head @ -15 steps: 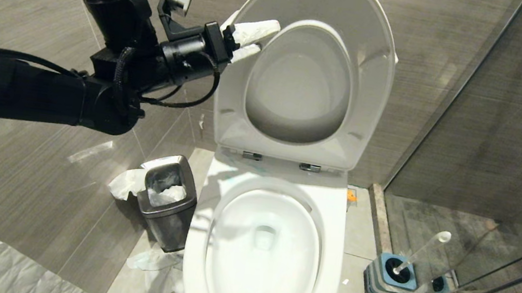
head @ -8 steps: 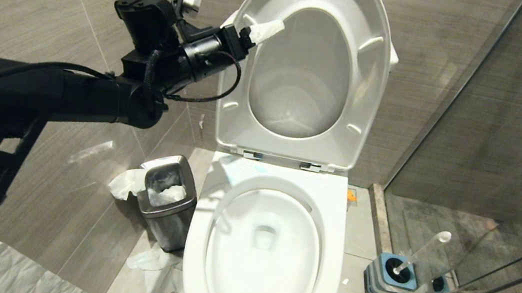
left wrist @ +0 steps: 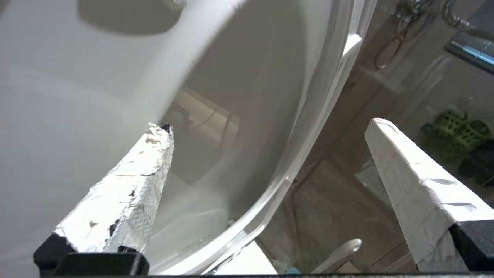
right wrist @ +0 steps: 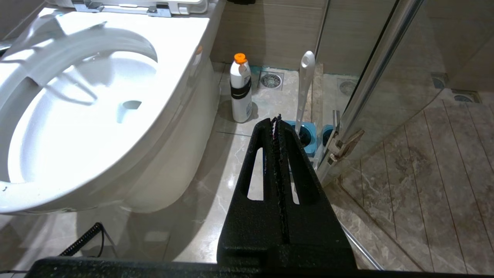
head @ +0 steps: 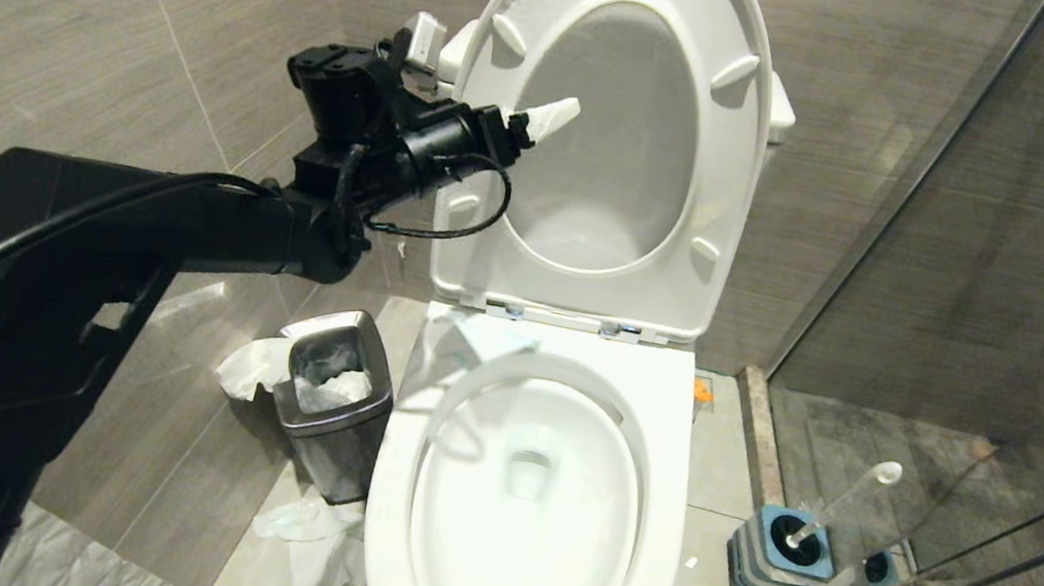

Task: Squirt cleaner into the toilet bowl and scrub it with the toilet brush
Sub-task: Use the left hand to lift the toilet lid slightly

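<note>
Upright against the wall, the toilet bowl's [head: 526, 495] seat [head: 607, 143] is fully raised, pushed higher than a second ago by the left end effector [left wrist: 270, 127], fingers spread wide beside the rim. Parked low, the right end effector [right wrist: 278, 127] is pressed together. Standing in its blue holder [head: 780, 554] by the glass door, the toilet brush [head: 847, 502] looks light, stiff and slippery, best gripped on the handle below the knob. An orange-capped bottle [right wrist: 240, 90] stands just beside the bowl
</note>
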